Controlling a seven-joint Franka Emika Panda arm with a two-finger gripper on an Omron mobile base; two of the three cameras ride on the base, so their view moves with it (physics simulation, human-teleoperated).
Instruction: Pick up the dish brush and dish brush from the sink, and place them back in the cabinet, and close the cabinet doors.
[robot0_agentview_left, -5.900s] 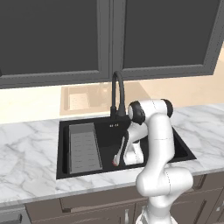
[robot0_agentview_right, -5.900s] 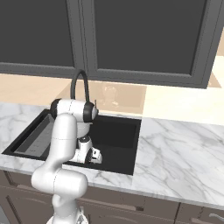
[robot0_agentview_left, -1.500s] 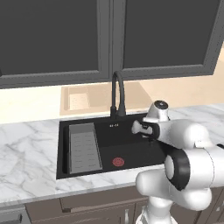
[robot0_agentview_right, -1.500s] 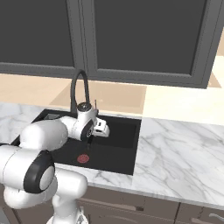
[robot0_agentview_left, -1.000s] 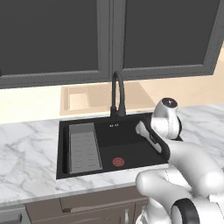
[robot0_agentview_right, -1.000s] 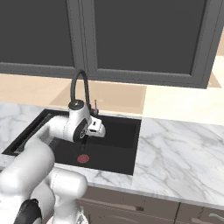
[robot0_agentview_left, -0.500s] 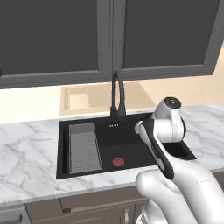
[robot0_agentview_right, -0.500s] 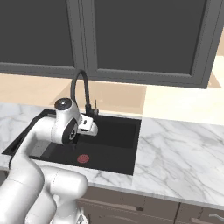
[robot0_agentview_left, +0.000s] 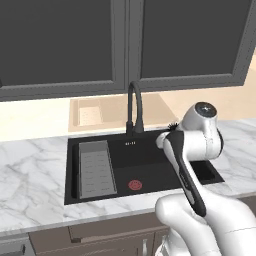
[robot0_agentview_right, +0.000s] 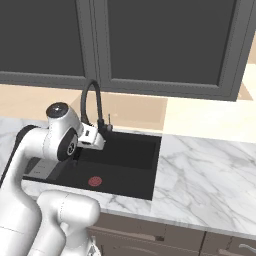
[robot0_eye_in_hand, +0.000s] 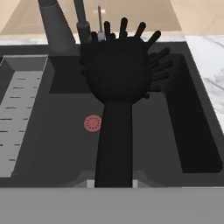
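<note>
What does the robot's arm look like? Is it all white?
Mostly white. The arm is made of smooth, rounded, glossy white segments, with dark bands at the joints and a dark strip running along one segment. One joint carries a round grey cap on top. The gripper is a boxy white hand with small dark fingers.

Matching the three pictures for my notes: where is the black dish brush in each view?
Left base view: black brush, bristles peeking above the arm, right of the faucet.
Right base view: brush ahead of the white hand, right of the faucet.
Hand view: brush centre, handle down to the gripper, head over the sink.
Shared landmark: red drain.
</note>
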